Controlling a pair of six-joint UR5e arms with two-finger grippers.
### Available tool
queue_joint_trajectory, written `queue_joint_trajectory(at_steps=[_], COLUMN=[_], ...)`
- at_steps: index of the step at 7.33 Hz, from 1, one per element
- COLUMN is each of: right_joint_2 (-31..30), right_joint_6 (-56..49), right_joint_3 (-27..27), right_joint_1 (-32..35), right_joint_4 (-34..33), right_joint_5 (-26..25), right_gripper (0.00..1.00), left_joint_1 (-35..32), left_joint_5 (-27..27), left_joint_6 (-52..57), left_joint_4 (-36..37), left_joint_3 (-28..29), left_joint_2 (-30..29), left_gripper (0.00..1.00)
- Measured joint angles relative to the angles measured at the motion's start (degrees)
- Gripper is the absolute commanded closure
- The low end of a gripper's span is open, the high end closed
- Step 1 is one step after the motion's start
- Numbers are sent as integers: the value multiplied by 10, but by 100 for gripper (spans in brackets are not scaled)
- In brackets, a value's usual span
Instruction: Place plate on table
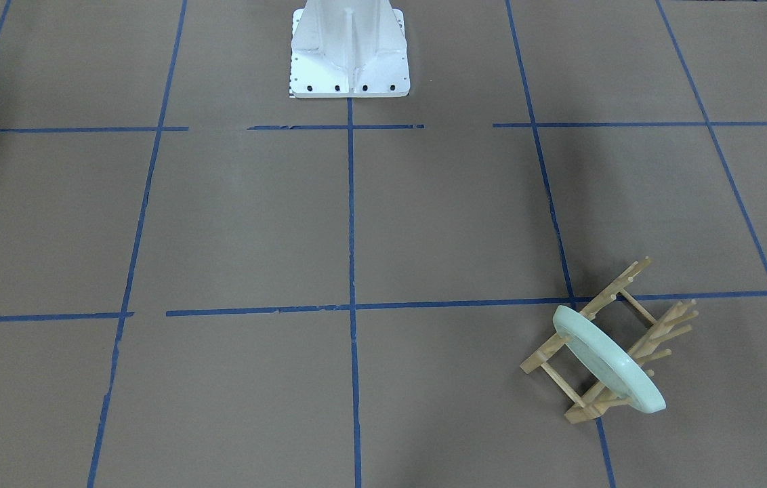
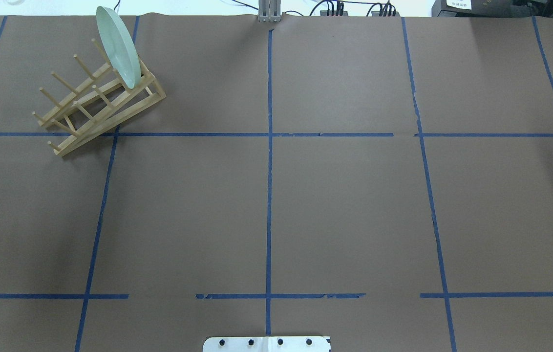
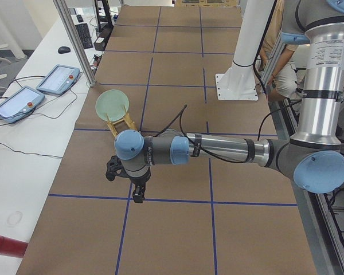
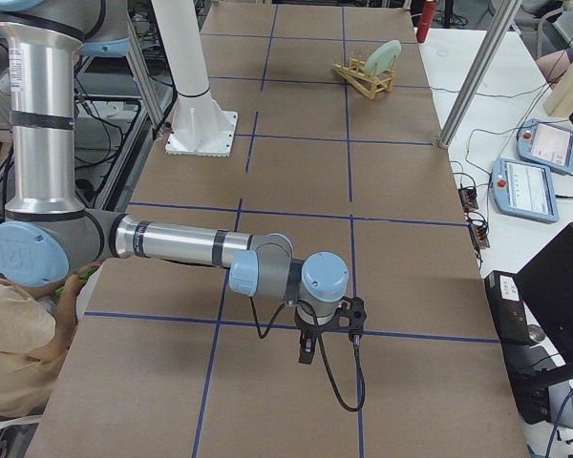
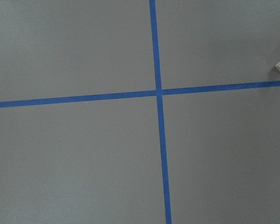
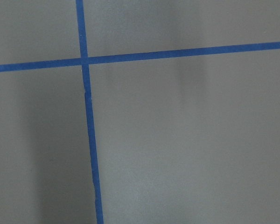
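Standing on edge, the round pale mint-green plate (image 2: 119,46) leans in the end slot of the light wooden peg rack (image 2: 110,122), far left on the brown paper-covered table (image 2: 345,210). I see the left gripper (image 3: 137,193) apparently hanging above the table near the rack. The right gripper (image 4: 306,348) is well apart. I cannot tell whether either claw is spread or pressed together.

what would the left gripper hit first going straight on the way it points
Likely the brown paper-covered table, near a crossing of blue tape lines; the left gripper points down and nothing shows between.
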Motion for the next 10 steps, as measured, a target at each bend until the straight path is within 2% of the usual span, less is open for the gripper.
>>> queue_joint_trajectory(at_steps=[7,9,10], right_joint_2=[0,0,0], right_joint_6=[0,0,0], right_joint_3=[0,0,0], right_joint_1=[0,0,0], right_joint_4=[0,0,0], right_joint_5=[0,0,0], right_gripper=[0,0,0], left_joint_1=[-4,-5,5], left_joint_5=[-8,-47,-56], left_joint_6=[-4,-56,-158], left_joint_4=[-14,-90,-163], left_joint_3=[1,-7,-7], left_joint_2=[15,28,27], left_gripper=[0,0,0])
